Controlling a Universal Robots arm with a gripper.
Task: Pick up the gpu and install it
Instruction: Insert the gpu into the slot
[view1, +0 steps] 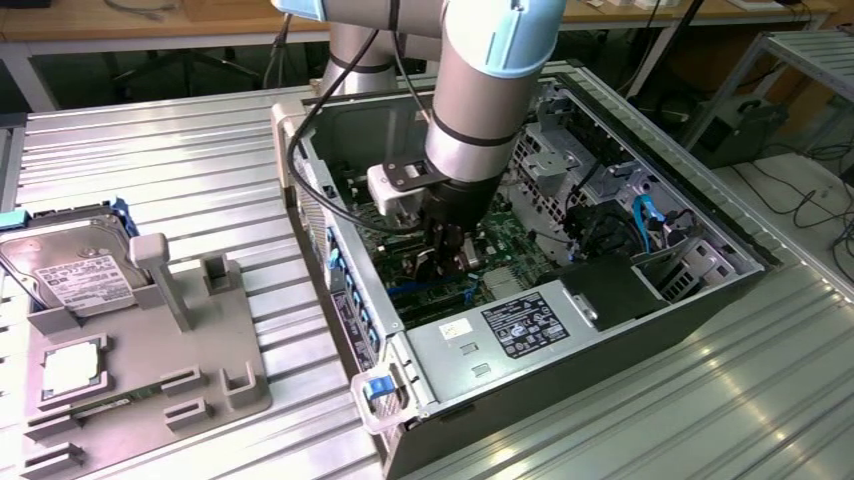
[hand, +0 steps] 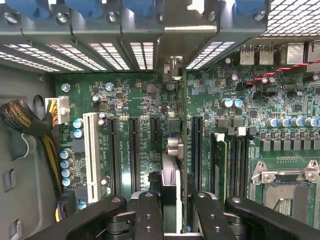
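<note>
Gripper (hand: 170, 212) pinches the gpu (hand: 170, 175) edge-on over the motherboard (hand: 135, 100) slots, inside the case (view1: 601, 330). You should judge it stiff, light, fragile: hold the board edges only.

Power supply label (view1: 525, 327): a dark sticker with white print is seen on the silver box in the computer case; no word can be made out.
Hard drive label (view1: 74, 272): a white label with printing is carried; nothing can be read.
Motherboard (hand: 125, 150): white silkscreen is present beside the slots; it is illegible.
</note>
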